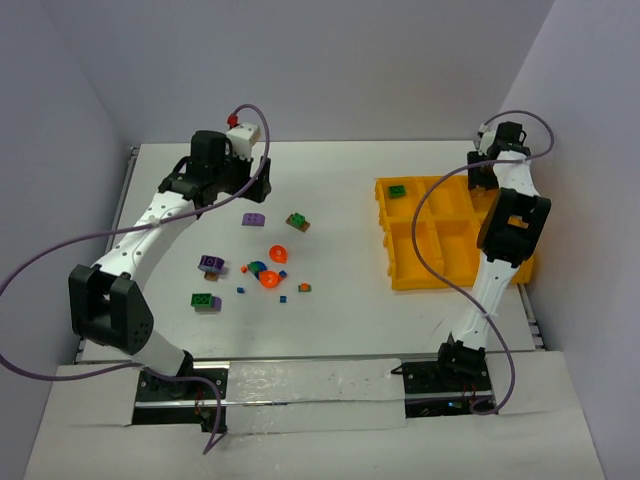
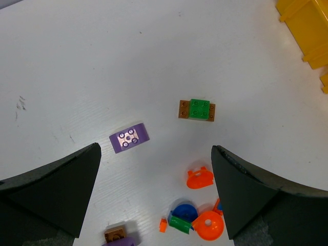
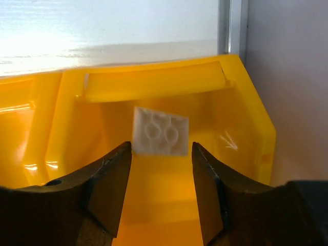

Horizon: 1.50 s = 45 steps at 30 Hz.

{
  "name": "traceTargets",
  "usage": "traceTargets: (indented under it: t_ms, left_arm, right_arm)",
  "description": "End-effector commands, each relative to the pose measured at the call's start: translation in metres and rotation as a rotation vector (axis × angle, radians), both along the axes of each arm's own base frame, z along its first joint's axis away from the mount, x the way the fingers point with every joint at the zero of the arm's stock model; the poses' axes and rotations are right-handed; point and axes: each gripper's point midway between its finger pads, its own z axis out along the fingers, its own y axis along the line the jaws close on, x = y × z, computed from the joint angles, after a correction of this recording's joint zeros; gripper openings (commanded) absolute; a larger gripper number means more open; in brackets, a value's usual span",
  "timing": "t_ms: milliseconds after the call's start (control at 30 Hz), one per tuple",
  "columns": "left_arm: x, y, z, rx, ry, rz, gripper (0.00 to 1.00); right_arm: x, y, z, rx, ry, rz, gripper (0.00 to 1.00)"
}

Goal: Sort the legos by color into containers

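My right gripper is open over the far right compartment of the yellow tray. A pale, blurred brick sits just past its fingertips inside that compartment, hollow underside toward the camera, with neither finger on it. A green brick lies in the tray's far left compartment. My left gripper hangs wide open and empty above the loose legos: a purple brick, a green brick on a brown one, two orange dishes and a blue round piece.
More legos lie left of the pile: a purple and brown piece, a green-on-purple piece and tiny blue and orange bits. The tray sits at the table's right. A grey wall rises close beside it.
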Motion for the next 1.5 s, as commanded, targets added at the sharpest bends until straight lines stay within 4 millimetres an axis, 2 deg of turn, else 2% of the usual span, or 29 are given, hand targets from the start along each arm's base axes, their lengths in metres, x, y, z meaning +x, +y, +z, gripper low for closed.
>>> traceTargets:
  t_ms: [0, 67, 167, 200, 333, 433, 600, 633, 667, 700, 767, 800, 833, 867, 900, 933, 1000, 1067, 1200, 1233, 1367, 1467]
  left_arm:
    - [0.01, 0.002, 0.019, -0.009, -0.047, 0.014, 0.99]
    - [0.011, 0.002, 0.02, -0.012, -0.051, 0.014, 0.99]
    - [0.011, 0.002, 0.022, -0.019, -0.06, 0.014, 0.99]
    - [0.011, 0.002, 0.024, -0.023, -0.063, 0.014, 0.99]
    - [0.01, 0.002, 0.026, -0.037, -0.079, 0.007, 0.99]
    - [0.007, 0.002, 0.032, -0.052, -0.111, 0.001, 0.99]
    - [0.001, 0.002, 0.031, -0.057, -0.131, -0.014, 0.99]
    - [0.001, 0.003, 0.031, -0.055, -0.128, -0.015, 0.99]
    - [-0.001, 0.003, 0.03, -0.048, -0.128, -0.025, 0.99]
    - [-0.003, 0.003, 0.028, -0.045, -0.127, -0.039, 0.99]
    - [-0.013, -0.001, 0.023, -0.023, -0.131, -0.139, 0.97]
    - [-0.019, -0.002, 0.021, -0.009, -0.136, -0.203, 0.97]
    - [-0.025, -0.002, 0.018, -0.017, -0.124, -0.267, 0.97]
    - [-0.028, -0.001, 0.017, -0.018, -0.124, -0.315, 0.96]
    - [-0.029, 0.001, 0.016, -0.02, -0.12, -0.356, 0.96]
    - [-0.028, 0.007, 0.013, -0.018, -0.108, -0.394, 0.96]
    - [-0.017, 0.023, 0.004, 0.006, -0.064, -0.442, 0.94]
    - [-0.012, 0.027, -0.008, 0.008, -0.019, -0.533, 0.94]
    - [0.0, 0.036, -0.051, 0.122, -0.023, -0.707, 0.93]
    - [0.002, 0.037, -0.054, 0.13, -0.027, -0.713, 0.93]
    - [0.022, 0.042, -0.089, 0.225, -0.083, -0.81, 0.89]
    - [0.036, 0.041, -0.101, 0.246, -0.102, -0.84, 0.89]
  right_arm:
    - [0.022, -0.007, 0.021, -0.064, -0.078, -0.011, 0.64]
    - [0.022, -0.01, 0.027, -0.079, -0.088, -0.019, 0.64]
    - [0.021, -0.007, 0.051, -0.075, -0.132, -0.023, 0.65]
    - [0.021, -0.005, 0.065, -0.074, -0.159, -0.024, 0.65]
    - [0.015, 0.0, 0.097, -0.078, -0.221, -0.019, 0.68]
    - [0.008, 0.001, 0.138, -0.106, -0.293, -0.025, 0.7]
    - [-0.005, 0.001, 0.184, -0.15, -0.379, -0.049, 0.72]
    - [-0.006, 0.001, 0.186, -0.15, -0.384, -0.05, 0.72]
    - [-0.011, 0.003, 0.207, -0.155, -0.425, -0.057, 0.73]
    - [-0.013, 0.005, 0.213, -0.153, -0.438, -0.053, 0.73]
    - [-0.018, 0.023, 0.231, -0.099, -0.481, 0.009, 0.76]
    - [-0.021, 0.032, 0.24, -0.073, -0.497, 0.037, 0.82]
    - [-0.023, 0.045, 0.245, -0.028, -0.51, 0.078, 0.93]
    - [-0.025, 0.057, 0.249, 0.017, -0.519, 0.12, 0.99]
    - [-0.028, 0.064, 0.253, 0.04, -0.526, 0.138, 1.0]
    - [-0.031, 0.081, 0.257, 0.097, -0.53, 0.184, 1.0]
    - [-0.036, 0.099, 0.264, 0.151, -0.538, 0.222, 1.0]
    - [-0.04, 0.124, 0.265, 0.203, -0.538, 0.269, 1.0]
    - [-0.051, 0.165, 0.267, 0.308, -0.536, 0.351, 1.0]
    - [-0.052, 0.168, 0.263, 0.315, -0.525, 0.354, 1.0]
    - [-0.063, 0.209, 0.256, 0.361, -0.49, 0.435, 1.0]
    - [-0.068, 0.223, 0.25, 0.377, -0.468, 0.463, 1.0]
